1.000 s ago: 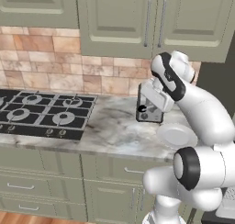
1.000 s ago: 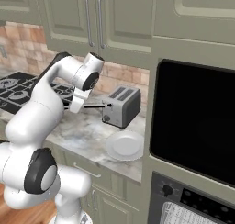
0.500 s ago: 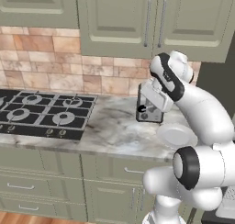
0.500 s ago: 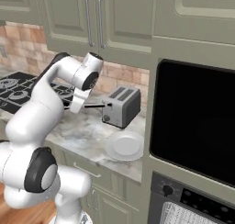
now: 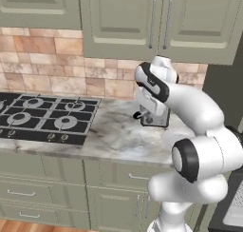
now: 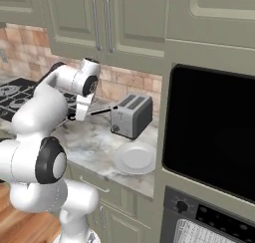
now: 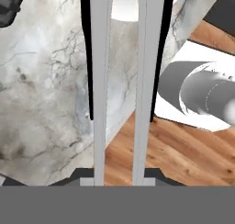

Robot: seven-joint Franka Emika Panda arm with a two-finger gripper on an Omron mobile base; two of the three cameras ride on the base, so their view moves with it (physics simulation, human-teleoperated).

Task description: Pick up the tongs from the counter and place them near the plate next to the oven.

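Tongs (image 6: 102, 110) | clamped in the closed tool (image 6: 79, 112), held level in the air | tips just left of the toaster (image 6: 131, 115) | plate (image 6: 135, 158) on the worktop (image 6: 94, 140) in front of the toaster | oven (image 6: 211, 132) right of the toaster

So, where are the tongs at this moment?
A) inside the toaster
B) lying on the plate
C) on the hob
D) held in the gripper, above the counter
D: the gripper is shut on the tongs, which stick out in the air toward the toaster, above the counter.
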